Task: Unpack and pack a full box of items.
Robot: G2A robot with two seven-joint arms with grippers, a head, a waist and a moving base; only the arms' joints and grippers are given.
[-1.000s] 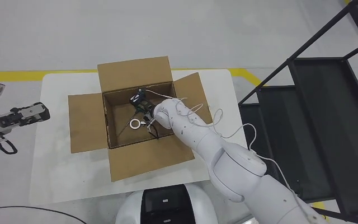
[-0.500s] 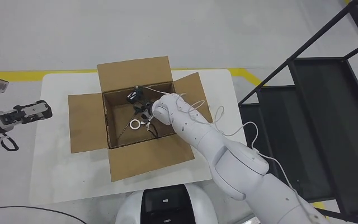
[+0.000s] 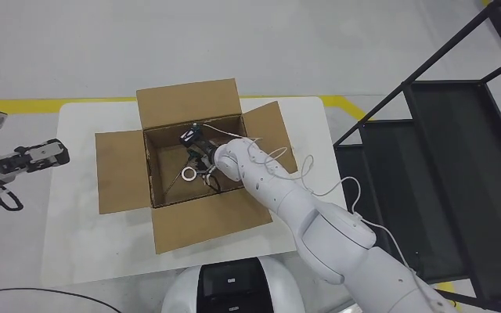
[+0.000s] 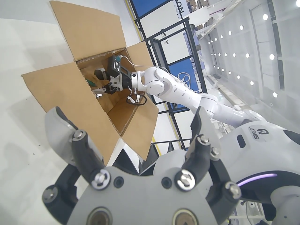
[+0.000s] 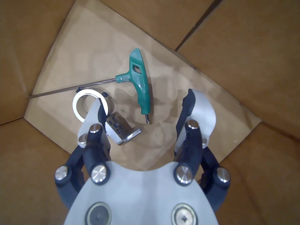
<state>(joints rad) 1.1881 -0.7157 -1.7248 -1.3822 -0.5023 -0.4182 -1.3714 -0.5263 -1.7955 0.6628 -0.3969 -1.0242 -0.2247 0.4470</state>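
An open cardboard box [image 3: 121, 172] stands on the white table [image 3: 86, 250] with its flaps spread. My right gripper [image 3: 202, 163] is down inside it, open and holding nothing. On the box floor below it lie a green T-handle hex key [image 5: 139, 80], a silver ring [image 5: 79, 101] and a small drilled metal block [image 5: 119, 129]. The right gripper [image 5: 144, 101] hangs above the handle's end, one finger [image 5: 96, 113] overlapping the ring and block. The ring [image 3: 189, 173] also shows from above. My left gripper [image 3: 35, 159] is open and empty off the table's left edge, seen up close as left gripper [image 4: 126, 118] facing the box [image 4: 93, 26].
A black metal rack [image 3: 438, 156] stands to the right of the table. A yellow floor line [image 3: 47, 104] runs behind it. Bare table surface lies in front of and left of the box.
The right wrist rose slightly toward the back of the box, then came back down above the ring. The left gripper shifted only a little at the left edge.
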